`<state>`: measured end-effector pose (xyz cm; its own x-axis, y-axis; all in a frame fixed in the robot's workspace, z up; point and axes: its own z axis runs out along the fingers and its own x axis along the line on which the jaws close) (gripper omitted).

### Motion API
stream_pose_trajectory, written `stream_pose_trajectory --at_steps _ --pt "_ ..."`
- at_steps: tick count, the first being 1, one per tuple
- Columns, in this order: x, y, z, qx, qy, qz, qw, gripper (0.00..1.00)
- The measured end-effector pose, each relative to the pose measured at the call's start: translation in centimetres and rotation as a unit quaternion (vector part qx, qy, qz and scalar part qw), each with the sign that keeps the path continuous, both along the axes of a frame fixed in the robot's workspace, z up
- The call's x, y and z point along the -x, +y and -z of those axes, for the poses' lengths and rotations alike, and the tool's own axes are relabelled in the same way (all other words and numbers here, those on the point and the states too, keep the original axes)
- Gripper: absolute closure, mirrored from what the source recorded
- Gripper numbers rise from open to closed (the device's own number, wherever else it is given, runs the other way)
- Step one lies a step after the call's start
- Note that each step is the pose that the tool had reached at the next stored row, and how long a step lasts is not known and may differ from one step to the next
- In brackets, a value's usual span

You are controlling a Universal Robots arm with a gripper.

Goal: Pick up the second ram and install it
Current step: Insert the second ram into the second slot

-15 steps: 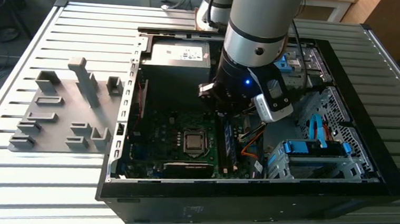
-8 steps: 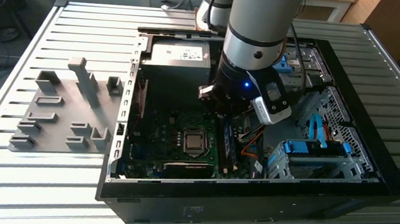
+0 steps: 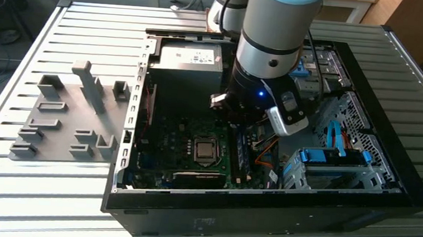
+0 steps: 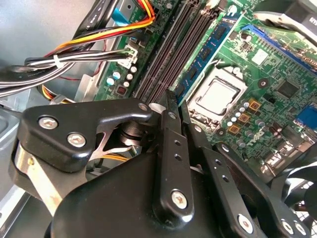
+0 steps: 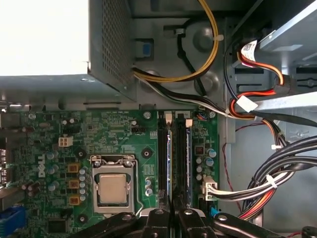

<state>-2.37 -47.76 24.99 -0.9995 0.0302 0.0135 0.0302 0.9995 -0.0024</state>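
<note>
Inside the open computer case (image 3: 265,211), at the centre of the exterior view, the arm is lowered over the motherboard (image 5: 124,139). The end effector (image 5: 172,210) is seen at the lower centre of the first wrist view, directly over the memory slots. The second ram (image 5: 169,148), a narrow blue stick, is shown standing on edge in the second slot from the processor socket (image 5: 113,188). Its long axis runs straight away from the end effector towards the upper part of that frame.

In the second wrist view the same stick (image 4: 208,49) is traced from the upper right down to the end effector (image 4: 177,101), where its near end is covered. The fingers (image 4: 171,148) are drawn almost together and are judged to be clamped on that near end, though the contact itself is hidden. Another blue stick (image 5: 188,148) is seated two slots over, parallel to the first.

On the worktop (image 3: 42,196), at the exterior view's left, the grey slotted holder tray (image 3: 54,130) is seen with no sticks in it, well apart from the case.
</note>
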Motion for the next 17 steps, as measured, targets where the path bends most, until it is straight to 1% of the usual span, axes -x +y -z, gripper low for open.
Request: stream_pose_trajectory --at_steps 7,17 --pt "-0.1 0.00 0.19 0.0002 0.0000 0.000 1.0000 0.86" --pt "-0.3 0.00 1.55 0.0004 0.0000 -0.007 1.0000 0.86"
